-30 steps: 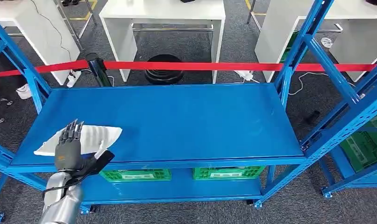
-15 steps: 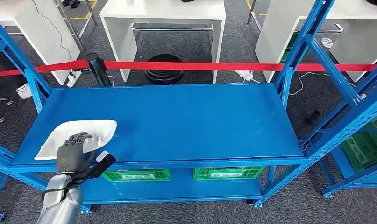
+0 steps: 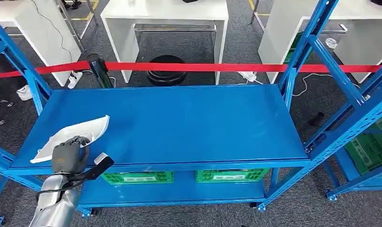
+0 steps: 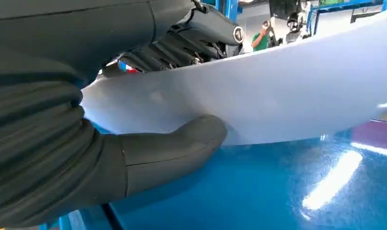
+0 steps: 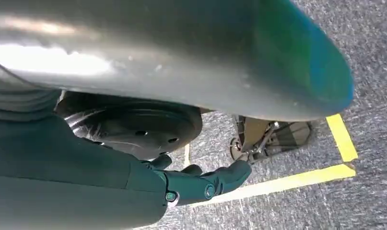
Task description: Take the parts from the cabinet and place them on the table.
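The white moulded part, a thin curved shell, sits at about eight o'clock on the blue shelf top of the cabinet, near its front left corner. It is tilted, its far tip raised and its near end low by the shelf edge. The left hand pinches the middle of the part's near side: in the left wrist view the thumb presses under the part's rim while the darker fingers curl over the top.

The step in hand looks like lifting the part off the shelf. To do it well, the pinch should stay firm, since the shell is held near the middle of one side only and its free ends could swing or sag. Raising it straight up before drawing back toward six o'clock should keep the low end from catching on the shelf lip. Past the red barrier tape, at twelve o'clock, stands a white bench.

Half a second ago the part lay flatter on the shelf with the hand resting on top of it; now the fingers have closed round the edge and the far end has tipped up.

The right hand hangs over grey carpet with yellow floor tape, fingers loosely out and holding nothing.
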